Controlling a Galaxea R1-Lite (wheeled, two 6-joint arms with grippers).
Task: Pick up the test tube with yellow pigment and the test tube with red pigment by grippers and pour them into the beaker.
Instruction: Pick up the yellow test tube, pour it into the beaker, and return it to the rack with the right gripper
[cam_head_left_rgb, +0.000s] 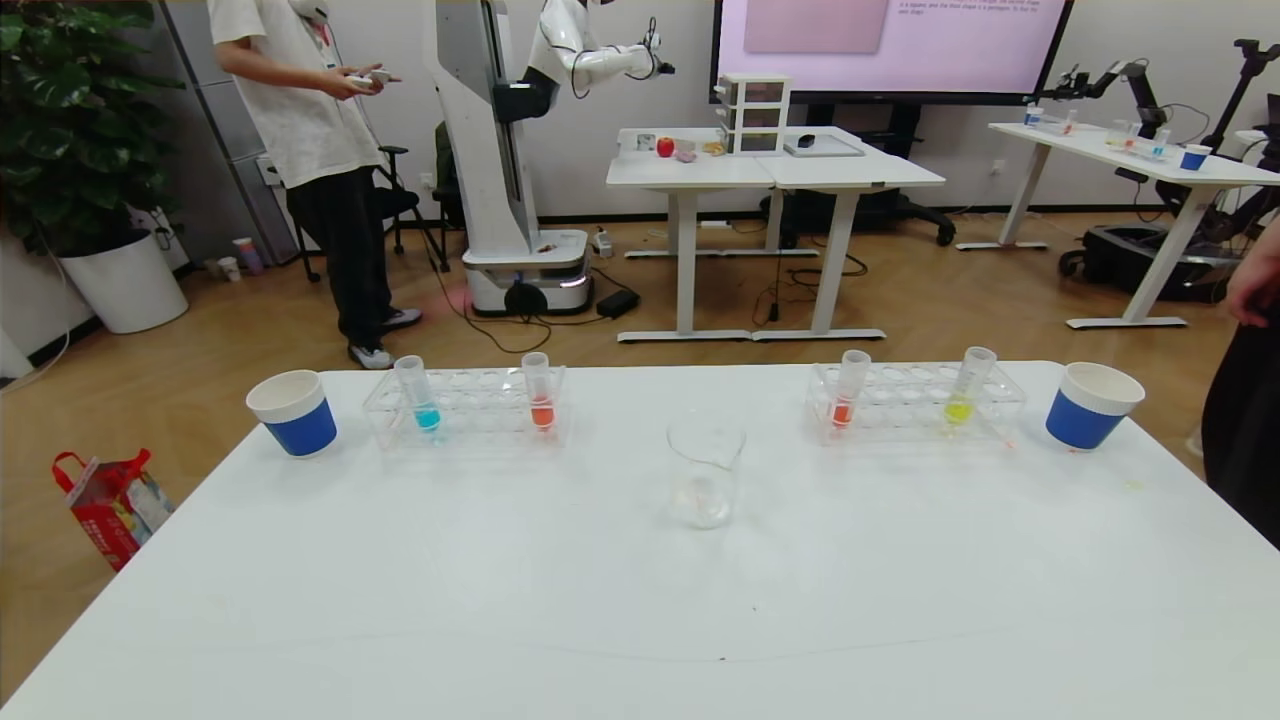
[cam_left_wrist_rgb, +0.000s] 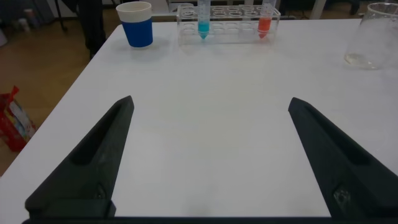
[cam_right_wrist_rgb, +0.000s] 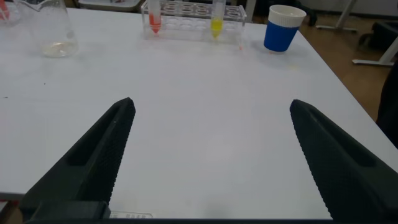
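The test tube with yellow pigment (cam_head_left_rgb: 967, 388) is a slim clear tube with a pointed, conical bottom and a little yellow-green liquid pooled low inside; it stands leaning slightly in the right-hand clear rack (cam_head_left_rgb: 915, 402), right of centre in the head view, toward that rack's right end. The test tube with red pigment (cam_head_left_rgb: 848, 390), the same slim shape with a little orange-red liquid at the bottom, stands in the same rack near its left end, well apart from the yellow one. No label or marking can be read on either tube. The beaker (cam_head_left_rgb: 705, 472), a clear glass cylinder with a pouring lip, sits on the white table (cam_head_left_rgb: 640, 600) at the middle of the frame, nearer the camera than both racks and between them; no readable print shows on it. A second clear rack (cam_head_left_rgb: 466, 405) at centre left holds a tube with cyan liquid (cam_head_left_rgb: 417, 392) and another tube with orange-red liquid (cam_head_left_rgb: 538, 390). Blue-and-white paper cups stand outside each rack, one at the left (cam_head_left_rgb: 292, 411) and one at the right (cam_head_left_rgb: 1091, 403). The writing on the wall screen (cam_head_left_rgb: 890, 45) at the top of the frame is too small to read. In the wrist views the left gripper (cam_left_wrist_rgb: 210, 158) and the right gripper (cam_right_wrist_rgb: 211, 158) each hang above bare table with fingers spread wide, holding nothing
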